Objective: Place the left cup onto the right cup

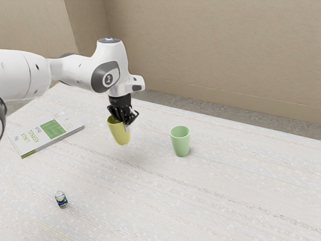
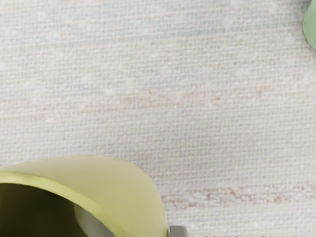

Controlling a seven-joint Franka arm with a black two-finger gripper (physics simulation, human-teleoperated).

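Yellow cup [image 1: 119,131] held up, green cup [image 1: 180,140] off to the side.
The end effector [image 1: 123,118] pinches the yellow cup's rim and holds it tilted, clear above the bench [image 1: 200,196]. The green cup stands upright on the bench, well apart, toward the exterior view's right. I think the next move must go that way.

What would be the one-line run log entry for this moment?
fingers: shut on yellow cup | yellow cup: in air, tilted | green cup: upright, apart, nothing on it
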